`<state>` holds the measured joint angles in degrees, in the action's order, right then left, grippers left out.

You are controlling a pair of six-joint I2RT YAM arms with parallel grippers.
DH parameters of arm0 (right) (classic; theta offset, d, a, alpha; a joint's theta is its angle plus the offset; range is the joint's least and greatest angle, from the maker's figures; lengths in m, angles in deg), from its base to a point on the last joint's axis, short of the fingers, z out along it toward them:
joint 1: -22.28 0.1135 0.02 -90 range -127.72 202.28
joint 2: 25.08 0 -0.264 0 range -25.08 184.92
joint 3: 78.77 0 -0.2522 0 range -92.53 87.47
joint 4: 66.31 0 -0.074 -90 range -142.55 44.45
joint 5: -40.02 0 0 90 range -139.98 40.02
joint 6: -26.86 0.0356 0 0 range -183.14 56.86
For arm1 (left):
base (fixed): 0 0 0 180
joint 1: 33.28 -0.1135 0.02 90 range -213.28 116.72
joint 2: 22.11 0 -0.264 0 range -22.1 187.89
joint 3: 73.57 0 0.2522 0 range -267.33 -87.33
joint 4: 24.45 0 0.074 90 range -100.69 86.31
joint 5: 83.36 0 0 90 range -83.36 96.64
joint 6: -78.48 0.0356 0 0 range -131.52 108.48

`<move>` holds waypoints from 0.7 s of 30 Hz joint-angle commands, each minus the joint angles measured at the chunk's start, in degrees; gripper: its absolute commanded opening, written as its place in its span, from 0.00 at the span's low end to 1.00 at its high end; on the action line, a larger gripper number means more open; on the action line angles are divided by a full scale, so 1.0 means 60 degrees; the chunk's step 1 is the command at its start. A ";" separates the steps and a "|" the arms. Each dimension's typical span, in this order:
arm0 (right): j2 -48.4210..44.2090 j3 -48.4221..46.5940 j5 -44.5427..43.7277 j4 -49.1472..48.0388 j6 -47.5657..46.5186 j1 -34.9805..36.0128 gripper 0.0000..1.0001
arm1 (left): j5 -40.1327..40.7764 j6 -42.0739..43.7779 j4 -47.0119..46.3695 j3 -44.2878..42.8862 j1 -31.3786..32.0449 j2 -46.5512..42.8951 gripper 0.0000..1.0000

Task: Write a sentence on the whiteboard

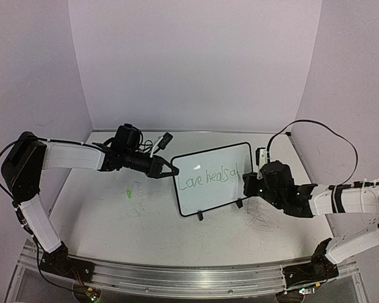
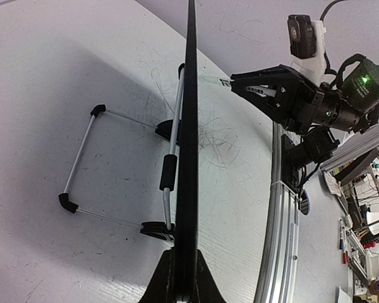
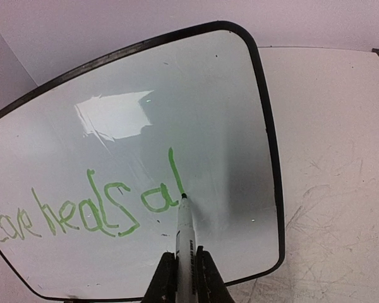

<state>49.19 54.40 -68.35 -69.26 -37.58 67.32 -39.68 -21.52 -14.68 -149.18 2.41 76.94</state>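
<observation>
The whiteboard (image 1: 213, 178) stands tilted on its black feet at mid-table, with green writing "Love heals al" across it. My left gripper (image 1: 172, 172) is shut on the board's left edge, seen edge-on in the left wrist view as a black frame (image 2: 188, 158) between my fingers. My right gripper (image 1: 247, 185) is shut on a white marker (image 3: 185, 243). The marker's tip rests on the whiteboard (image 3: 145, 113) at the foot of a fresh green stroke next to the "a". In the left wrist view the right gripper (image 2: 237, 82) shows at the board's far side.
A wire stand (image 2: 82, 158) props the board from behind. The tabletop (image 1: 114, 221) carries grey scribbles and a small green mark (image 1: 129, 193). Purple walls close in the back and sides. A metal rail (image 1: 177, 274) runs along the near edge.
</observation>
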 commanded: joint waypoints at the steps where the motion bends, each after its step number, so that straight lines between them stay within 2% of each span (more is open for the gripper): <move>1: -0.0165 0.0191 0.0019 0.0120 0.0131 -0.0034 0.00 | -0.0204 0.0099 0.0392 -0.0306 0.0044 -0.0346 0.00; 8: -0.0449 0.0044 -0.0316 0.0391 0.0057 -0.0035 0.00 | -0.0193 0.0099 0.0400 -0.0301 0.0044 -0.0329 0.00; 14: -0.1467 -0.0266 -0.0830 0.0609 -0.0495 -0.0054 0.00 | -0.0184 0.0102 0.0401 -0.0311 0.0050 -0.0333 0.00; 21: -0.0739 -0.0755 -0.0431 0.0378 -0.0840 -0.0211 0.00 | -0.0175 0.0106 0.0401 -0.0296 0.0044 -0.0380 0.00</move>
<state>42.43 52.31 -70.65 -65.46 -40.73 66.47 -39.68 -21.37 -14.59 -149.18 2.41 76.94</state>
